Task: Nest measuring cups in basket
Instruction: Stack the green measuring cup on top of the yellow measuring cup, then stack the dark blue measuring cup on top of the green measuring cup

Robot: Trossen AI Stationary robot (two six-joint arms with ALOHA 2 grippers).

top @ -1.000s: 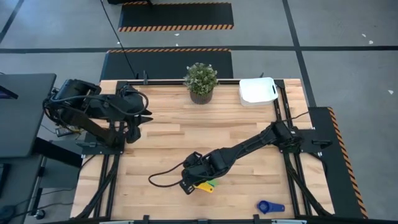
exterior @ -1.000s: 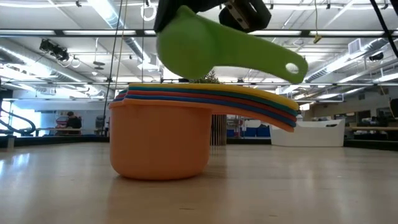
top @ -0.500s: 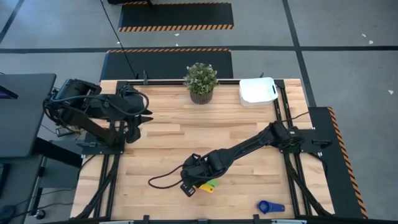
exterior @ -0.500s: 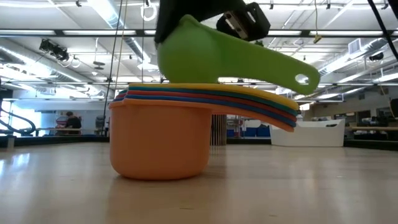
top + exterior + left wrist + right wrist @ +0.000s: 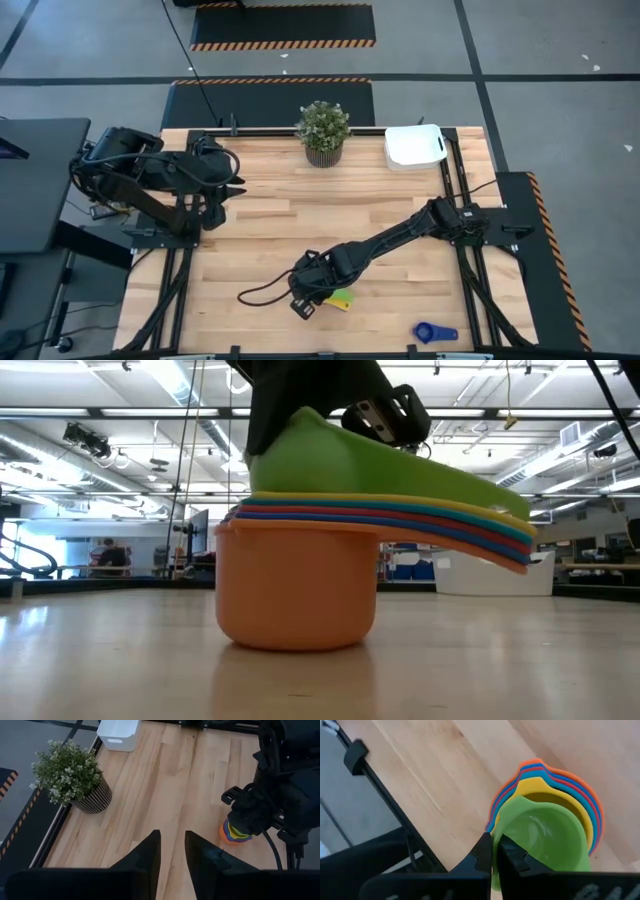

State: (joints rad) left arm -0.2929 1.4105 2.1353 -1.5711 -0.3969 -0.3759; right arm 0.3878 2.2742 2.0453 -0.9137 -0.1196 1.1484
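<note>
Pinching the green cup (image 5: 340, 455) rim while seating it, the right claw (image 5: 495, 851) risked toppling the stack (image 5: 300, 575) on the table (image 5: 400, 200) if withdrawn before releasing.

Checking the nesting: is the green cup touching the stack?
Touching. The low view shows the green cup seated on the stack, no gap under its rim.
</note>
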